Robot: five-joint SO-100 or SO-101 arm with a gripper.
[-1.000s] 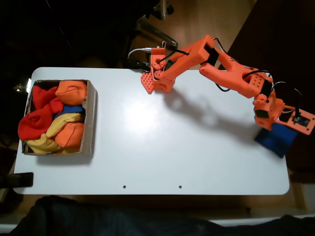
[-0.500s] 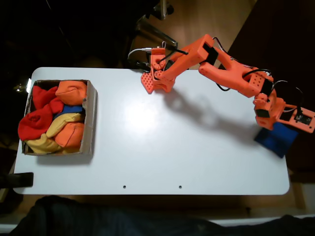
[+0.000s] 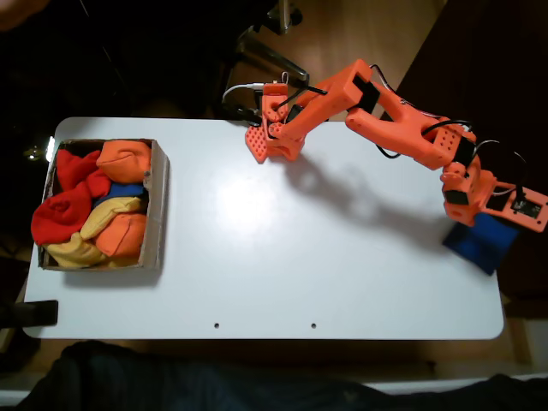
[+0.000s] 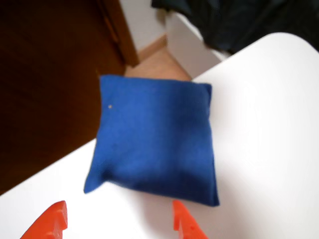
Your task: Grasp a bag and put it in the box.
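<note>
I am in the approach step: the fingers (image 4: 119, 221) hang spread wide just short of the blue bag (image 4: 154, 144), gripping nothing and touching nothing. In the fixed view the bag (image 3: 484, 241) lies at the right edge of the white tabletop (image 3: 265, 248), one corner overhanging. The box (image 3: 155, 205), piled with bean bags, sits far left. Next I judge I must advance until the tips straddle the bag, then close.
</note>
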